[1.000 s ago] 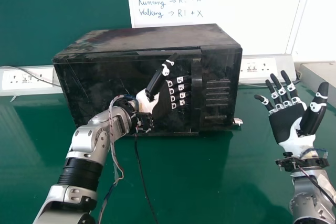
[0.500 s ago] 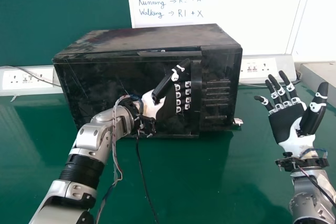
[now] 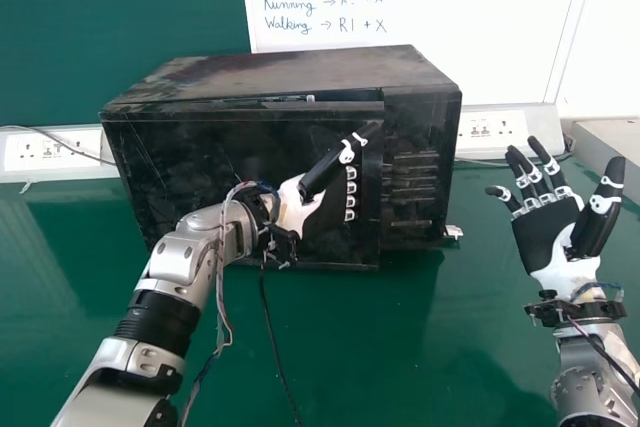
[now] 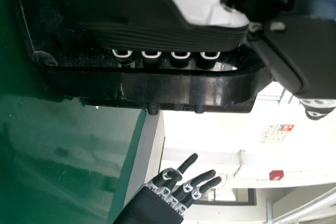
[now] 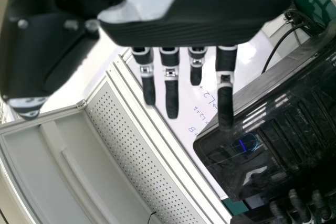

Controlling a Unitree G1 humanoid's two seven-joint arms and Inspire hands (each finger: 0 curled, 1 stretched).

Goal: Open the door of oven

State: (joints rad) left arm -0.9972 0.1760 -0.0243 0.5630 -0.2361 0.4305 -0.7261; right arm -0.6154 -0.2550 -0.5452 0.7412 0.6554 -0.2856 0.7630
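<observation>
The black oven [image 3: 290,69] stands on the green table, its door [image 3: 190,162] slightly ajar, with a narrow gap along the top. My left hand [image 3: 322,219] is at the door's right side, with its fingers bent behind the upright handle [image 3: 371,187]. In the left wrist view my left hand [image 4: 142,11] hooks round the handle [image 4: 168,86], and fingertips poke out past its far side. Well right of the oven, my right hand [image 3: 545,235] is held palm up with fingers extended. The right wrist view has my right hand [image 5: 210,22] with straight fingers.
Socket panels [image 3: 75,149] flank the oven along the back wall. A whiteboard [image 3: 420,57] stands behind it. A black cable [image 3: 268,317] hangs by my left forearm. The green table [image 3: 400,347] extends in front, between the arms.
My left hand has shifted right, its fingers bending behind the handle. The door's free edge has come slightly outward, widening the top gap. My right hand has stayed still.
</observation>
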